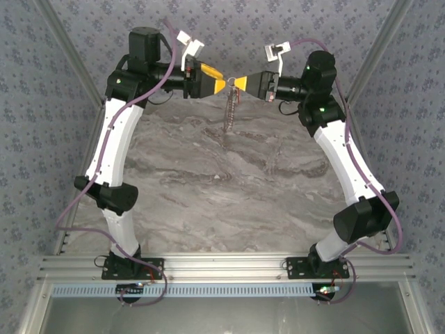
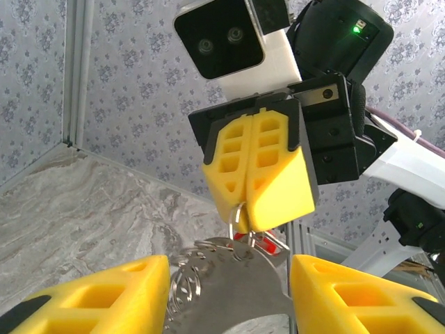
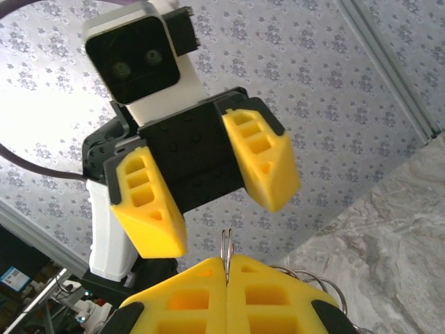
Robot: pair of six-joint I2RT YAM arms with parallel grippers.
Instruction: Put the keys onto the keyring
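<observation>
Keyring (image 1: 229,111): hangs mid-air above worktop (image 1: 208,181), pinched by right gripper (image 2: 245,221), fingers pressed together. Red key (image 2: 268,241) just beside. Left gripper (image 3: 224,221) spread, empty. Step, seemingly: threading; next needs fine alignment

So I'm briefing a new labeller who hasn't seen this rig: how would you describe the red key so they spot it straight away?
Raised above the marble table, the left gripper and right gripper face tip to tip. The grey keyring dangles from the right gripper's shut fingertips. The key is the tiny tab at its top end, the only red piece among grey metal.
</observation>
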